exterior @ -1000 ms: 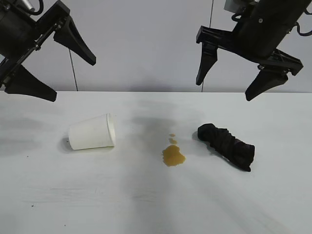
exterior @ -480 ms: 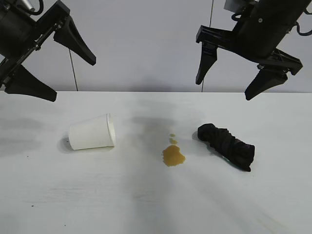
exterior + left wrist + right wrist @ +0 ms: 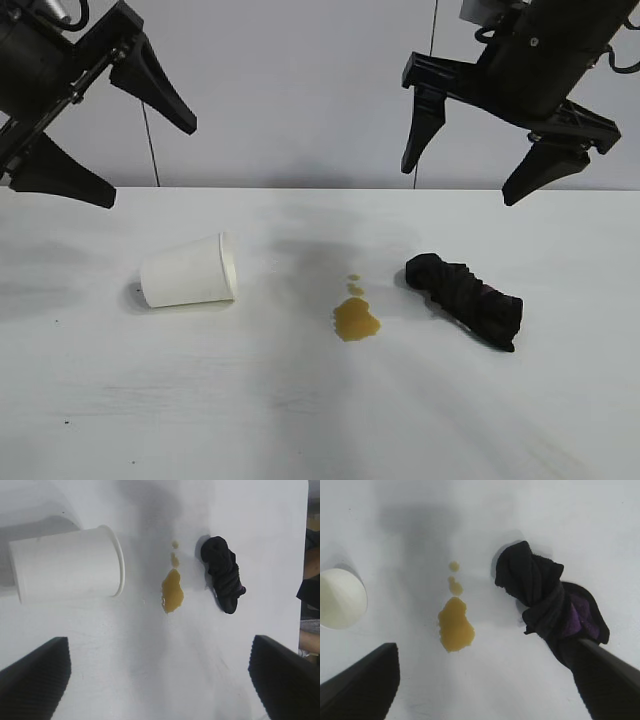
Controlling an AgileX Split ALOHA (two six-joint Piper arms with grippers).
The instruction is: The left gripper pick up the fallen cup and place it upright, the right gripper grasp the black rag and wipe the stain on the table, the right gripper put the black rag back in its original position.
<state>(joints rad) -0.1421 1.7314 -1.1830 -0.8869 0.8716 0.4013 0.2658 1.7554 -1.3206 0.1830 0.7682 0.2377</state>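
Observation:
The white paper cup [image 3: 189, 271] lies on its side on the white table [image 3: 300, 420], mouth toward the stain; it also shows in the left wrist view [image 3: 67, 571] and at the edge of the right wrist view [image 3: 340, 599]. The amber stain [image 3: 355, 319] with two droplets lies mid-table, seen from both wrists [image 3: 172, 591] [image 3: 454, 625]. The crumpled black rag [image 3: 467, 299] lies to the stain's right [image 3: 223, 573] [image 3: 547, 601]. My left gripper [image 3: 105, 150] hangs open high above the table's left, above the cup. My right gripper [image 3: 470, 175] hangs open high above the rag.
A pale wall stands behind the table. Faint grey smudges mark the tabletop at far left [image 3: 40, 290]. The table's right edge [image 3: 306, 555] shows in the left wrist view.

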